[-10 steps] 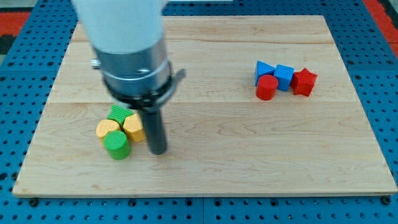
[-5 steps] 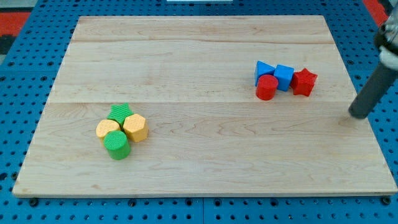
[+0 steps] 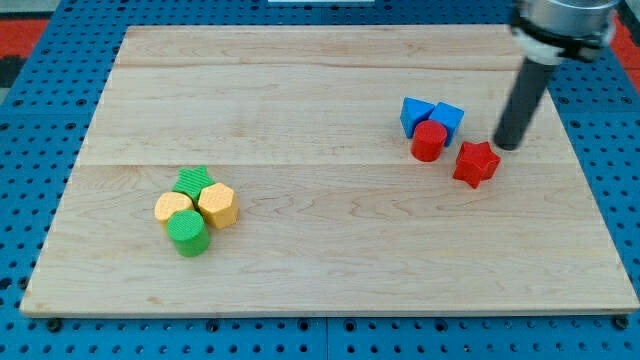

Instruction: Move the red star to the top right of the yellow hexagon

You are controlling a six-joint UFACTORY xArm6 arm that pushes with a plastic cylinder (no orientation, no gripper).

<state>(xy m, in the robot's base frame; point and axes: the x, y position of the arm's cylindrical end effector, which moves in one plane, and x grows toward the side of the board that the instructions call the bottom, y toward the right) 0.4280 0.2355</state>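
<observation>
The red star lies on the wooden board at the view's right, just below and right of a red cylinder. My tip stands just up and right of the red star, close to it. The yellow hexagon sits at the view's lower left in a tight cluster of blocks, far from the star.
A blue triangle and a blue cube sit above the red cylinder. Around the yellow hexagon are a green star-like block, a yellow heart and a green cylinder.
My tip went from beside the yellow hexagon to the far right, then in behind the red star. The star slid down and left, and the blue blocks shifted slightly left.
</observation>
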